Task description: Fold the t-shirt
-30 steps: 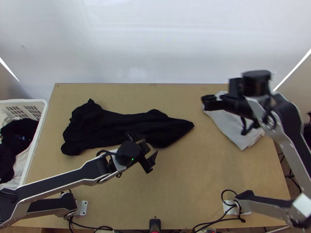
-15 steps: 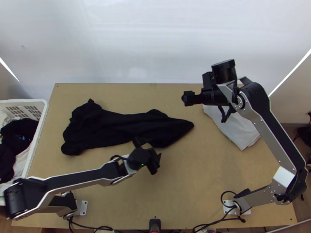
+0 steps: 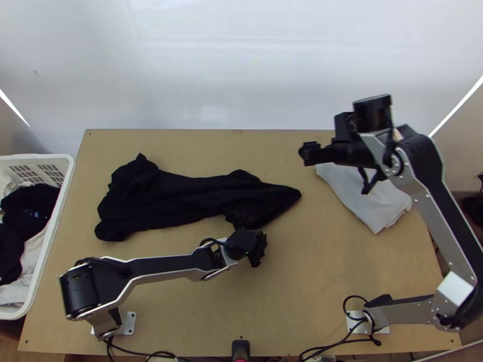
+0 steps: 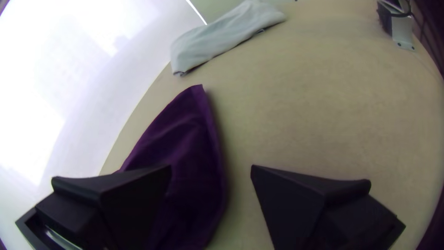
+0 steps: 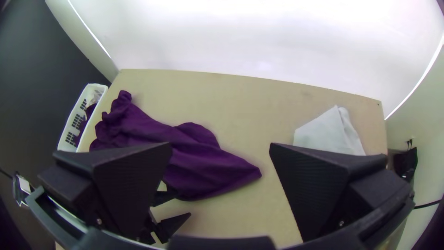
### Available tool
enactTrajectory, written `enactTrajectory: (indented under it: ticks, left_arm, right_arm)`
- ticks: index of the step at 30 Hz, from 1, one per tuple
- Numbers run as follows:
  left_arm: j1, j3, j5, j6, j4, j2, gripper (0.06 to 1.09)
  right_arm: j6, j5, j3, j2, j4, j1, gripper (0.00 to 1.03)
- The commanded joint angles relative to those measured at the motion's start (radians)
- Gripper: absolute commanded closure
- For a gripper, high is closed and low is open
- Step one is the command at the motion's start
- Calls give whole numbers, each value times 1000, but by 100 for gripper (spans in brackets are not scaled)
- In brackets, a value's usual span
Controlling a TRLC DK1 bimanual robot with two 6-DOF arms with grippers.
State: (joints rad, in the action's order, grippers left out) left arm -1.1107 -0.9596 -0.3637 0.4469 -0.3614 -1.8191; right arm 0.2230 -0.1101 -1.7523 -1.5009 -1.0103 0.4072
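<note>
The worktop (image 3: 326, 271) spreads beneath me, with the white basket (image 3: 58, 202) beside it. On it lies the dark t-shirt (image 3: 181, 196), unfolded as far as I can judge, but creased: bunched towards the basket, flatter towards its other end. The folded white cloth (image 3: 368, 199) rests well apart from it. My left jaws stand wide apart at the shirt's near edge, one side over fabric, the other over bare worktop, grasping nothing. My right jaws, also parted and empty, hang raised over the far side. I judge the step to be taking hold for straightening: I should go low, close on a shallow pinch of the edge, and check I haven't caught a second layer. The right should take a matching hold near the pointed end (image 3: 292, 195), then both draw gently, since a hard pull would drag the lot
</note>
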Motion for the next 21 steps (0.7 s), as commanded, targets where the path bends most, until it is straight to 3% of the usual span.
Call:
enactTrajectory:
  ticks: [1,3,5,6,10,13,21]
  left_arm:
    - [-5,-59,0,35,-16,-74,33]
    - [-5,-76,0,35,-4,-85,37]
    - [-5,-84,0,30,-11,-86,75]
    - [-6,-90,2,27,-10,-88,83]
    - [-9,-100,0,24,1,-94,79]
    - [-9,-100,2,24,38,-100,61]
    - [5,-111,0,-65,188,-94,60]
  right_arm:
    - [-24,0,37,54,7,-50,5]
    - [-28,0,47,62,9,-56,5]
    - [-33,0,56,71,9,-65,5]
    - [-34,0,60,73,9,-67,5]
    - [-39,0,77,91,9,-73,5]
    - [-40,0,89,100,9,-73,5]
    - [-50,-2,105,119,13,-73,5]
